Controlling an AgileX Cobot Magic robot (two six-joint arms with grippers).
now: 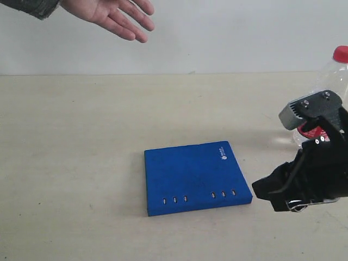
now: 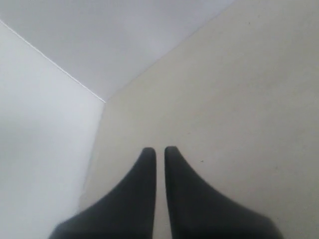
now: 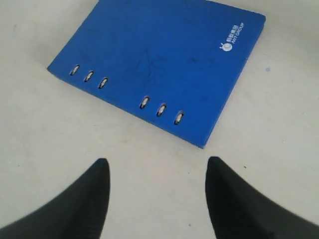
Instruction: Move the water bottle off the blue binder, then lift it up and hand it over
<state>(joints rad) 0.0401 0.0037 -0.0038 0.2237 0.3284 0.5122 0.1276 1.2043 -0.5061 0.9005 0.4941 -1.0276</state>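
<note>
The blue binder (image 1: 193,176) lies flat on the table's middle with nothing on it; the right wrist view shows its two groups of holes and white logo (image 3: 159,59). The water bottle (image 1: 333,76) stands upright on the table at the far right, off the binder. Its red cap shows, while my right arm hides its lower body. My right gripper (image 1: 262,190) hovers beside the binder's near right corner, in front of the bottle. It is open (image 3: 157,164) and holds nothing. My left gripper (image 2: 159,149) is shut and empty over bare table; the exterior view does not show it.
A person's open hand (image 1: 117,16) reaches in at the top left, palm facing the camera, above the table's far edge. The beige table (image 1: 81,163) meets a white wall behind. The left wrist view shows a table edge (image 2: 94,149) near my left gripper.
</note>
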